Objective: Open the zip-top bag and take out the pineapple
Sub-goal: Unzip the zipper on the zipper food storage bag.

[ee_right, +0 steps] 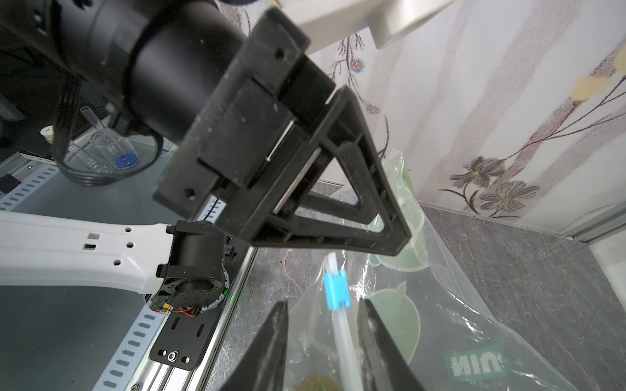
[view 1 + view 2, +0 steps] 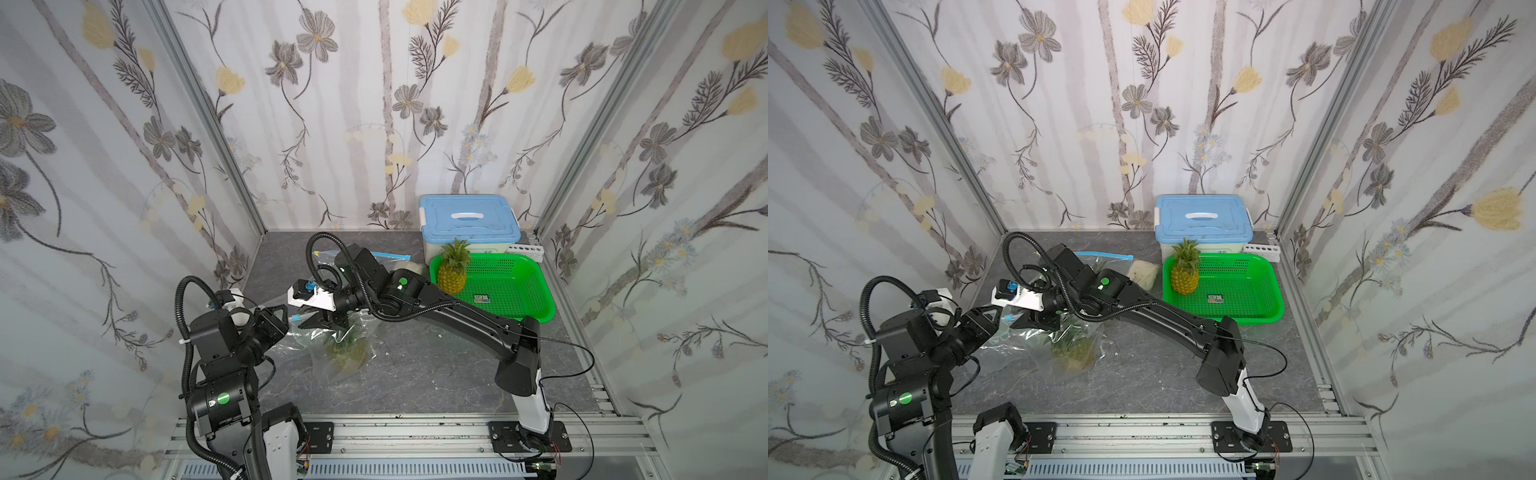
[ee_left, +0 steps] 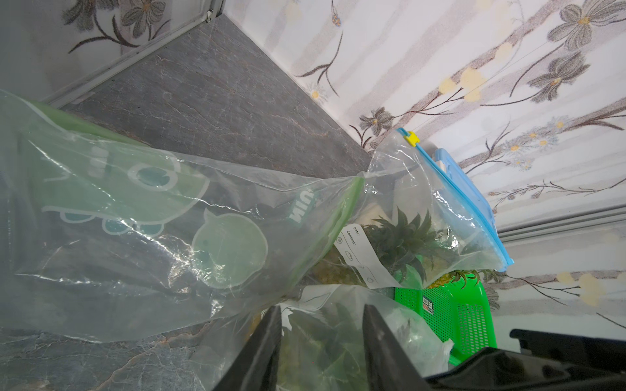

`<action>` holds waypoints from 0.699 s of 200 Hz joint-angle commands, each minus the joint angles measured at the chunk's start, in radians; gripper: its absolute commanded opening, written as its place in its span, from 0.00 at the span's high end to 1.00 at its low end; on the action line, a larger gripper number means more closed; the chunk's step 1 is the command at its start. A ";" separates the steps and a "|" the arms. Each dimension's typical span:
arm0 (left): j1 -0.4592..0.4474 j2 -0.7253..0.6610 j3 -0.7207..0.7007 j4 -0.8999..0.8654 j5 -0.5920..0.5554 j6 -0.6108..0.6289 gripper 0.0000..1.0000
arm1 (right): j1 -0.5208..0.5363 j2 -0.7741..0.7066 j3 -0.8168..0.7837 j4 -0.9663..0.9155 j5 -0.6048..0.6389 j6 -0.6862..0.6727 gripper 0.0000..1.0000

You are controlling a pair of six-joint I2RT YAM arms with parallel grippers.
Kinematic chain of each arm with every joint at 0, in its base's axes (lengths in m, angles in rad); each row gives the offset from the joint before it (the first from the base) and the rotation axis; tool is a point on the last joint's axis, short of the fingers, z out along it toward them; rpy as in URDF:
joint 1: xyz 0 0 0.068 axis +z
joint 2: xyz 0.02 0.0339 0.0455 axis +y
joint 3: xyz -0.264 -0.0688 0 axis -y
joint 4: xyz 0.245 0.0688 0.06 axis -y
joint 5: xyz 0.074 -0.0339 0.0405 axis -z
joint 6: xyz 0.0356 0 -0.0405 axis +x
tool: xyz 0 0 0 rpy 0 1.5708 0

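- In a top view I find the zip-top bag (image 2: 320,365) on the grey table (image 2: 415,374), left of centre. Its zip edge is raised toward the arms and its closed end trails toward the near edge.
- The pineapple (image 2: 348,354) lies inside. Its body is low in the bag and its crown points up-bag toward the zip edge, so its long axis follows the bag's.
- The left gripper (image 2: 287,318) and right gripper (image 2: 322,326) meet at the zip edge, with the blue slider (image 2: 296,318) between them.
- A second pineapple (image 2: 453,274) stands upright in the green basket (image 2: 536,291), well apart.
- Left wrist view: the fingers (image 3: 267,345) stand apart. Bag film and green leaves fill the gap. I cannot tell whether the pads touch the film.
- Right wrist view: the fingers (image 1: 276,348) stand apart. The zip strip (image 1: 342,338) runs lengthwise through the gap, touching neither pad. The slider sits just beyond the fingertips.
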 commanded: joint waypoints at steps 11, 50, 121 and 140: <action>0.000 -0.003 -0.013 0.010 -0.006 0.022 0.61 | 0.001 0.024 0.032 0.021 -0.023 -0.008 0.67; 0.000 -0.002 -0.026 0.025 0.001 0.016 0.64 | 0.001 0.032 0.047 0.027 -0.021 0.002 0.80; 0.000 -0.019 -0.008 0.021 0.080 0.049 0.59 | -0.003 0.034 0.047 0.018 0.020 0.011 0.99; 0.000 -0.024 0.006 0.009 0.121 0.072 0.55 | -0.011 0.031 0.044 0.011 0.057 0.024 1.00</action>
